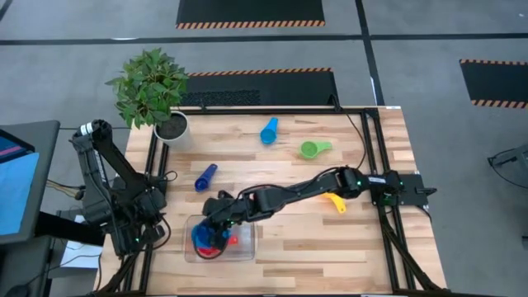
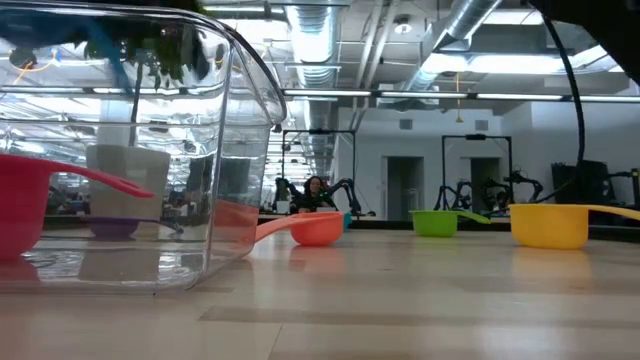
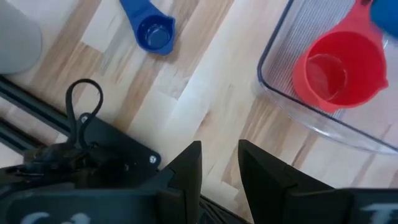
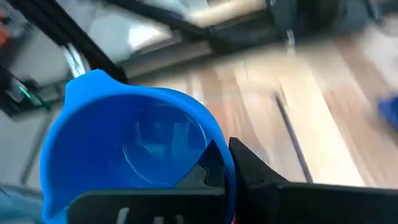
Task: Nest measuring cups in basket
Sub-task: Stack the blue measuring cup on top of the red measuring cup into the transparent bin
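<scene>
My right gripper point(image 1: 216, 224) reaches from the table's right over the clear basket point(image 1: 247, 254) and is shut on a blue measuring cup point(image 4: 134, 146). A red cup point(image 3: 339, 71) lies on the basket's floor, its mouth up. The dark blue cup point(image 1: 205, 176) lies on the table beyond the basket. Light blue point(image 1: 270, 130), green point(image 1: 313, 148) and yellow point(image 1: 334, 202) cups lie farther right. An orange cup point(image 2: 315, 228) shows in the low view only. My left gripper point(image 3: 219, 171) waits over the table's left part, open by a narrow gap. My right gripper holds the blue cup by its wall at the rim point(image 4: 219, 158). One finger point(image 4: 252, 171) is outside the wall and the other seems to be inside the bowl. The cup's mouth faces the wrist camera. It hangs over the basket, above the red cup.
A potted plant in a white pot point(image 1: 172, 128) stands at the table's far left corner. Black frame rails point(image 1: 373, 157) run along the table's left and right sides. Bare wood lies near the table's near right corner point(image 1: 346, 256).
</scene>
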Robot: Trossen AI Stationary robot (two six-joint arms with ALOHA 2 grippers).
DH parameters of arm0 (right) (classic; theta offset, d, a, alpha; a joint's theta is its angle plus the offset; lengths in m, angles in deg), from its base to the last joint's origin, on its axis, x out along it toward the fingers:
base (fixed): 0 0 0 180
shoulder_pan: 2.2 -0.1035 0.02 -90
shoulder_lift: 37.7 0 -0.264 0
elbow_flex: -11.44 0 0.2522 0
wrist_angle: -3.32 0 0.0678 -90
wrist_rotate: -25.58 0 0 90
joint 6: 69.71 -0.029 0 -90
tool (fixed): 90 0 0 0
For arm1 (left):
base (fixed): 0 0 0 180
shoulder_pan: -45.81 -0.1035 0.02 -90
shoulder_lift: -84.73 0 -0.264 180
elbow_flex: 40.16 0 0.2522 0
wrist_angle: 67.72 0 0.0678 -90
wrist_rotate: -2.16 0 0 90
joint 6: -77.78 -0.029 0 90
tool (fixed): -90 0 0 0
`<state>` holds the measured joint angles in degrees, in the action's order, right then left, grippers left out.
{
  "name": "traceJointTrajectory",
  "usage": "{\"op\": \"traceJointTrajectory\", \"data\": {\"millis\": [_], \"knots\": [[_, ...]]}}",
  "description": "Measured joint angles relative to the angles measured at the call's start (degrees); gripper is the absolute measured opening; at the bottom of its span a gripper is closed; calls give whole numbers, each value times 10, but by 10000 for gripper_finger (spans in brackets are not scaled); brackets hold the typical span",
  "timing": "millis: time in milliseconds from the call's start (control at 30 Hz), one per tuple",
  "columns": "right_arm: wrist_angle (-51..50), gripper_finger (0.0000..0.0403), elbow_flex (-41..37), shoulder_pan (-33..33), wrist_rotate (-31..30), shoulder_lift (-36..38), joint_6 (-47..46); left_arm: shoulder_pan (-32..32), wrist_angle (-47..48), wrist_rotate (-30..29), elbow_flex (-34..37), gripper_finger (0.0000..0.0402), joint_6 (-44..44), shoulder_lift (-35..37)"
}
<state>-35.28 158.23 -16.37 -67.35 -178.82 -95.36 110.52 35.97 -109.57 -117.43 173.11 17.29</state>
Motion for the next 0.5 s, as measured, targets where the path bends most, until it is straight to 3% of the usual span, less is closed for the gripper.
{"op": "traceJointTrajectory", "data": {"millis": [500], "knots": [[-13,7,0,-1,1,-27,0,0,1,-1,0,93,5,0]]}}
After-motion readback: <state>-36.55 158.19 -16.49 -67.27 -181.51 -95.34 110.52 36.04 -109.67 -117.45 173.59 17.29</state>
